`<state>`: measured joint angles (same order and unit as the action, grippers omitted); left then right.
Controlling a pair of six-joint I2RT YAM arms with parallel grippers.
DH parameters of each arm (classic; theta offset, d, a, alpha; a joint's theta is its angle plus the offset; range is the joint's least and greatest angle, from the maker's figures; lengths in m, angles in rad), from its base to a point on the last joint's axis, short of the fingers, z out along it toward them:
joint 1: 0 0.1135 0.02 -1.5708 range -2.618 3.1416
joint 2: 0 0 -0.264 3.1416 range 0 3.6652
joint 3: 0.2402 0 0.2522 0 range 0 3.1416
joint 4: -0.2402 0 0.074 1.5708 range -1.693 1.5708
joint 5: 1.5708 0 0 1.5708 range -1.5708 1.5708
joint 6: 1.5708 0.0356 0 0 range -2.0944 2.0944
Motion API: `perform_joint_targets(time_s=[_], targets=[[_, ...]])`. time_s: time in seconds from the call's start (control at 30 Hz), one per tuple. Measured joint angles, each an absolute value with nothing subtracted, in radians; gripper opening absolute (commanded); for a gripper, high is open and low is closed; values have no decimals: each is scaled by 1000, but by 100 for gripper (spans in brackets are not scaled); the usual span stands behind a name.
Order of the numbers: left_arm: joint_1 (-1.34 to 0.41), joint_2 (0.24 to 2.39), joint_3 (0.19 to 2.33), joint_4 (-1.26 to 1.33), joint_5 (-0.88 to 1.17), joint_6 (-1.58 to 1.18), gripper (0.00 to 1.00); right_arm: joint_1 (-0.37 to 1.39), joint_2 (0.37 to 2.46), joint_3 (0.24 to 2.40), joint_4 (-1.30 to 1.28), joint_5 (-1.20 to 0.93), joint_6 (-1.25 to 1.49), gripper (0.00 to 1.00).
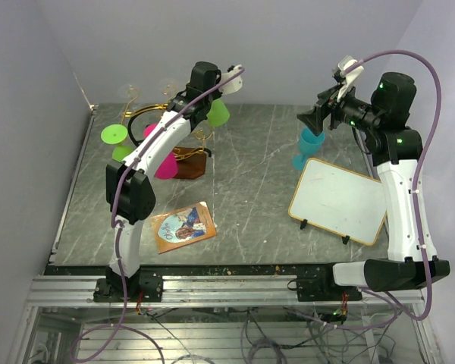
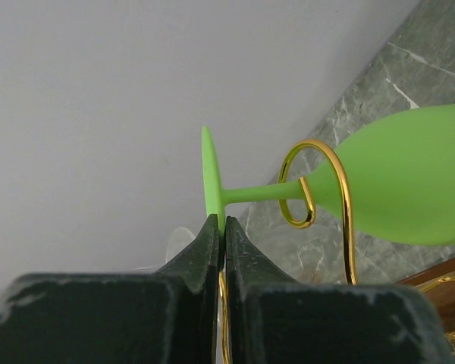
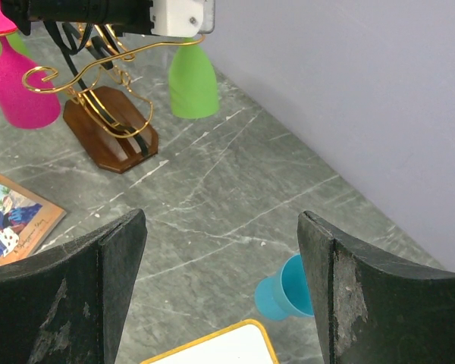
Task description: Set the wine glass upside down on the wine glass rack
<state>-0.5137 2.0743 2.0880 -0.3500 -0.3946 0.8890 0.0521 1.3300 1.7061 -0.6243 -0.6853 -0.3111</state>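
Observation:
A light green wine glass (image 2: 409, 186) hangs upside down, its stem inside a curled gold arm (image 2: 318, 182) of the wine glass rack (image 1: 189, 163). My left gripper (image 2: 224, 224) is shut on the rim of that glass's foot; in the top view it (image 1: 212, 85) is at the top of the rack. The same glass shows in the top view (image 1: 218, 112) and the right wrist view (image 3: 192, 80). A pink glass (image 1: 165, 163) and another green glass (image 1: 115, 136) also hang on the rack. My right gripper (image 3: 221, 220) is open and empty, above a blue glass (image 3: 288, 288) on the table.
A white board with a yellow frame (image 1: 340, 199) stands on small feet at the front right, close to the blue glass (image 1: 309, 144). A picture card (image 1: 183, 226) lies front left of centre. The rack's brown wooden base (image 3: 110, 133) sits at the back left near the wall.

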Motion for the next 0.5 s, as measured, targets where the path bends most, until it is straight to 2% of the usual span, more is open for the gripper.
perform_joint_targets(time_s=[0.27, 0.5], targets=[[-512, 2074, 2090, -372, -377, 874, 10, 43, 1317, 1692, -617, -692, -306, 81], [-512, 2071, 2089, -408, -344, 863, 14, 40, 1310, 1690, -607, -697, -300, 81]])
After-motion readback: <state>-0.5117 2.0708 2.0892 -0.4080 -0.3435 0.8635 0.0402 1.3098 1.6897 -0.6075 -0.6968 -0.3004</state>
